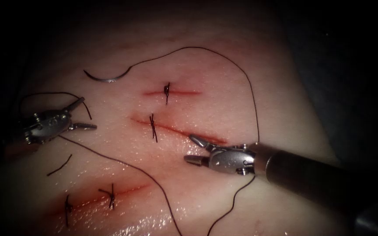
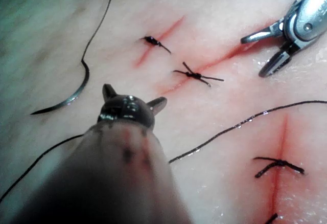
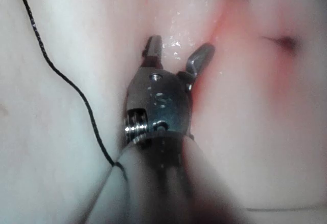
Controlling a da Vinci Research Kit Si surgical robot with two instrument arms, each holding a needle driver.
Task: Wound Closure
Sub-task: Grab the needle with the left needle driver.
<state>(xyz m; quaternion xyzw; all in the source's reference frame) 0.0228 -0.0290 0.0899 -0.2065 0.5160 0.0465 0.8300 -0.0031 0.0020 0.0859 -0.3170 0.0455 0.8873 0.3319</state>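
The needle (image 1: 106, 78) is lying flat on the tissue (image 1: 224, 105), out of it, up and to the left of the middle cut (image 1: 176, 129). The thread (image 1: 224, 59) is trailing from it in a loop over the tissue. The left gripper (image 1: 84, 114) is hovering left of that cut, spread wide, holding nothing. The right gripper (image 1: 195, 150) is sitting at the cut's right end, also wide and empty.

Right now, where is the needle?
In the endoscope view the needle lies free on the tissue, upper left of the top cut, above the left tool; neither tool holds it.
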